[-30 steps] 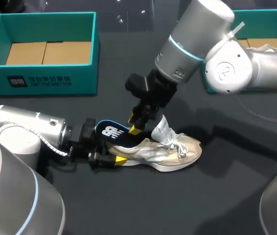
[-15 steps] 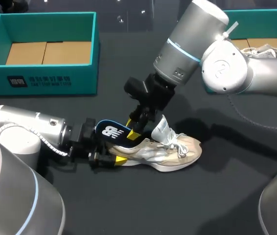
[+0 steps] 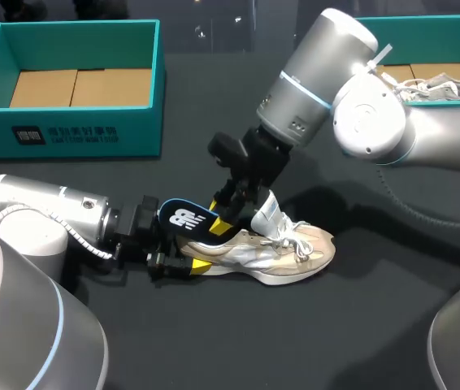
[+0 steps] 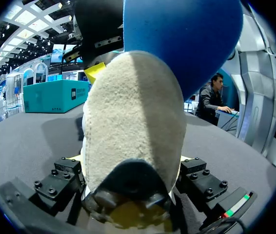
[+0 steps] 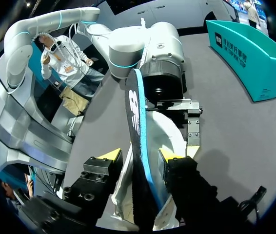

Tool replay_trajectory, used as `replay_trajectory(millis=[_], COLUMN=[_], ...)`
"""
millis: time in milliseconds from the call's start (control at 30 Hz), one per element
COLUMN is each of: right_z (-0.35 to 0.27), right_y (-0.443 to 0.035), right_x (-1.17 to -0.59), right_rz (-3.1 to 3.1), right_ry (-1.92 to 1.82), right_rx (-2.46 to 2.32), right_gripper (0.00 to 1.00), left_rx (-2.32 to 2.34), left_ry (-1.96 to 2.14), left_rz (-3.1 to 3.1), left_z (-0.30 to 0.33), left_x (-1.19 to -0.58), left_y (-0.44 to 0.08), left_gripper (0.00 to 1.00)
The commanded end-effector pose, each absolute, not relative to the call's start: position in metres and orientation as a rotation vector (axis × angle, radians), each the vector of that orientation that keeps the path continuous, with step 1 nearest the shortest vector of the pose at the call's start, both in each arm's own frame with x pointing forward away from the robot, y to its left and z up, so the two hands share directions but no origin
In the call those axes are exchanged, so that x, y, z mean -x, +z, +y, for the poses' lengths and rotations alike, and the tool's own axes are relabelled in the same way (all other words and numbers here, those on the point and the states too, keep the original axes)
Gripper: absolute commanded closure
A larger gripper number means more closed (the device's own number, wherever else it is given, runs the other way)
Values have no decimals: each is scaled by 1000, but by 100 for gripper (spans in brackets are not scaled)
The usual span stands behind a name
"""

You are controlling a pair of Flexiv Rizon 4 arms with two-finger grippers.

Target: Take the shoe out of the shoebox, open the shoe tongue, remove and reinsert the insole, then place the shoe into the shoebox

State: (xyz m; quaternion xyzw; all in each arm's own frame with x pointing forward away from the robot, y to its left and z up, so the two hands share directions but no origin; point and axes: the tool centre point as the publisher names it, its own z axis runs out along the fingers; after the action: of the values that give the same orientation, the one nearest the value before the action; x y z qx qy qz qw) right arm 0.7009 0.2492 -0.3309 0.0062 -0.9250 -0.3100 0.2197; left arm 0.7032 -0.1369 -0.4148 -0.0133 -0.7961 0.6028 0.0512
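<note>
shoe point(image 3: 283, 248) on table point(image 3: 238, 345) before shoebox point(image 3: 75, 134)

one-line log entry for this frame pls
left gripper: shut on shoe heel | right gripper: open around insole | insole: partly out of shoe | shoe: on table

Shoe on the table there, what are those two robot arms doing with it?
They are handling the shoe together, out on the table rather than in a box. The left arm's tool grips the heel and holds the shoe down. The right arm's tool has its fingers open around the blue insole, which sticks up partway out of the shoe's opening. An open teal shoebox stands at the back left, with only its cardboard floor showing.
</note>
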Motion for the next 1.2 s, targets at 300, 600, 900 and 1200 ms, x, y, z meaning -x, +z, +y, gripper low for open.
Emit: replay_trajectory(millis=[300,600,900,1200], right_z=[262,267,282,287], right_y=[-334,-336,-319,-311], right_x=[-693,-688,-685,-683], right_rz=[-2554,-2547,-2581,-2646], right_ry=[-875,-893,-891,-878], right_rx=[-41,-50,-95,-91], right_gripper=[72,100,100,100], left_rx=[41,41,41,41], left_ry=[1834,1834,1834,1834], left_rz=[-2423,-2423,-2423,-2423], left_z=[-137,-137,-137,-137], left_x=[-704,-704,-704,-704], left_y=[-417,-417,-417,-417], left_gripper=[100,100,100,100])
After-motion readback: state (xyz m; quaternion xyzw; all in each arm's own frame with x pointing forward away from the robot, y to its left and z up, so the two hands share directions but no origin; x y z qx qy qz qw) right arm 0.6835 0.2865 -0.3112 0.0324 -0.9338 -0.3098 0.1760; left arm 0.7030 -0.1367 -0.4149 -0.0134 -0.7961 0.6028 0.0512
